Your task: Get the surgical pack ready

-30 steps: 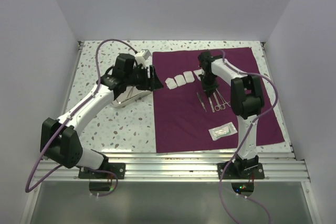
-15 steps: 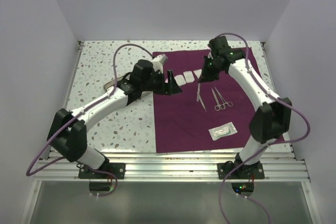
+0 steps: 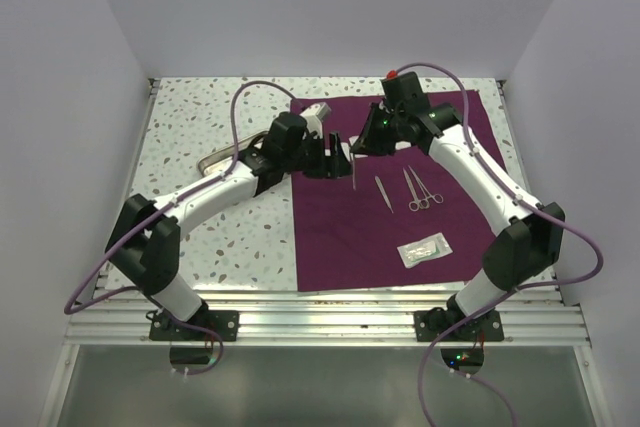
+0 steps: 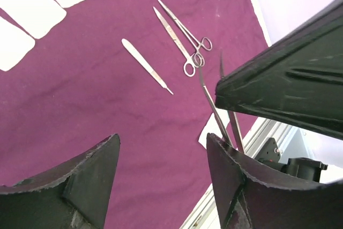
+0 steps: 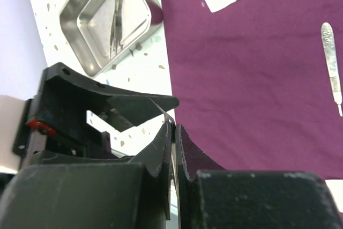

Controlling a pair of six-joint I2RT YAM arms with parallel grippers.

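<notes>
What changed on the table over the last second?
The right claw lifted a thin instrument off the drape and carried it left; the left claw swung right from the tray, open, to meet it. The scalpel, ring-handled instruments and pouch stayed put.

Looked like a robotics lab booth to me. Plain white walls (image 3: pixel 330 7) boxed in a speckled tabletop (image 3: pixel 230 247) with aluminium rails (image 3: pixel 330 317) up front.

The tweezers (image 4: pixel 213 108) have been lifted, pinched in the right gripper (image 5: pixel 174 132), and carried just beside the spread left gripper (image 4: pixel 162 142), itself swung over the drape (image 4: pixel 107 105).
</notes>
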